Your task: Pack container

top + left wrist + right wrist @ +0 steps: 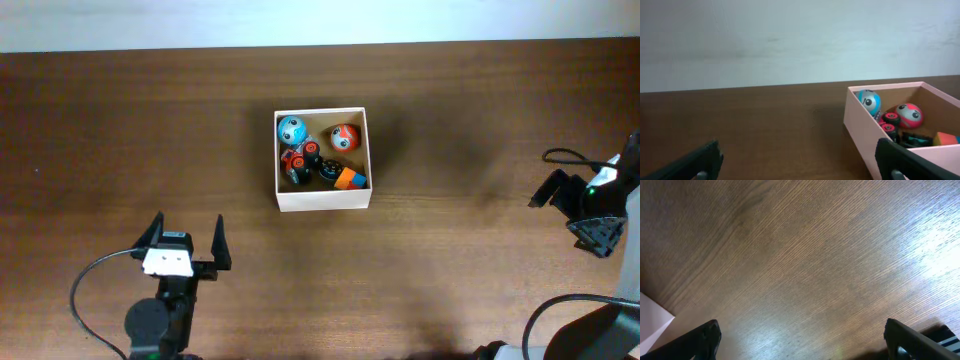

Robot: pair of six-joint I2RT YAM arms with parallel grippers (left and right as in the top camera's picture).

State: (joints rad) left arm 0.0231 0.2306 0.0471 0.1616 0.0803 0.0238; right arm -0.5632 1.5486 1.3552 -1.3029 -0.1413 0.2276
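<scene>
The container (322, 199) is a square white-walled cardboard box with a tan inside, at the table's middle. It holds a blue ball toy (291, 129), a red-orange ball toy (344, 137), a red and black wheeled toy (298, 160) and an orange and blue block (350, 179). It shows at the right of the left wrist view (862, 131). My left gripper (187, 240) is open and empty, near the front left, apart from the box. My right gripper (562, 192) is at the far right edge, open and empty over bare wood (800, 340).
The table is dark brown wood (120, 130). Black cables (85, 290) trail from both arms near the front edge. A white wall (790, 40) stands behind the table. A white corner (652, 317) shows at the left of the right wrist view.
</scene>
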